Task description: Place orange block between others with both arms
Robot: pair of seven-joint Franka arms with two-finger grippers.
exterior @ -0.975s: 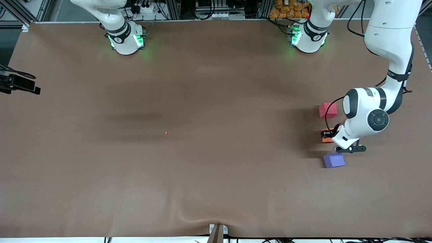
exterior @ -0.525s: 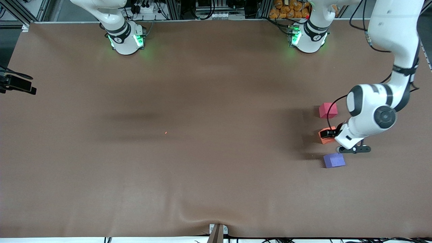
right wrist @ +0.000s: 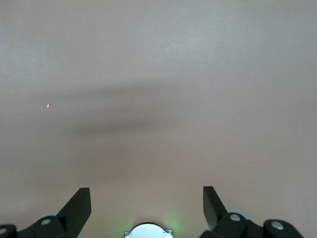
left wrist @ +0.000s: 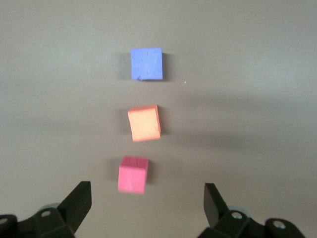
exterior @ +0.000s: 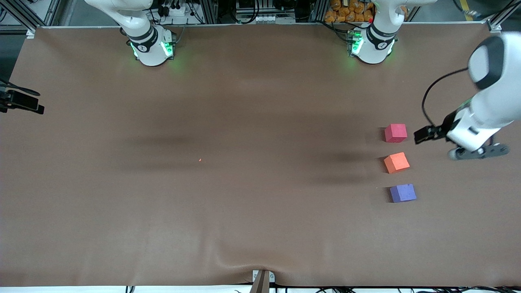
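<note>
Orange block [exterior: 397, 162] on table between pinkish-red cube [exterior: 395, 133] and purple cube [exterior: 403, 193], both end effectors – left [left wrist: 147, 198], right [right wrist: 147, 198] – open, empty

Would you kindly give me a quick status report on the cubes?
Left end effector open, empty, above table beside pinkish-red cube. Right end effector open, waiting. Orange block sits between pinkish-red and purple cube. Nothing obstructing.

Wide bench [exterior: 244, 122] covered in matte brown sheeting, softly streaked with shadows, slightly rippled at the edge nearest the front camera. Tiny orange speck [exterior: 200, 160] near the middle. Along the top edge, metal framing [exterior: 211, 10], tangled cables [exterior: 252, 8] and a heap of orange-yellow objects [exterior: 350, 10].
</note>
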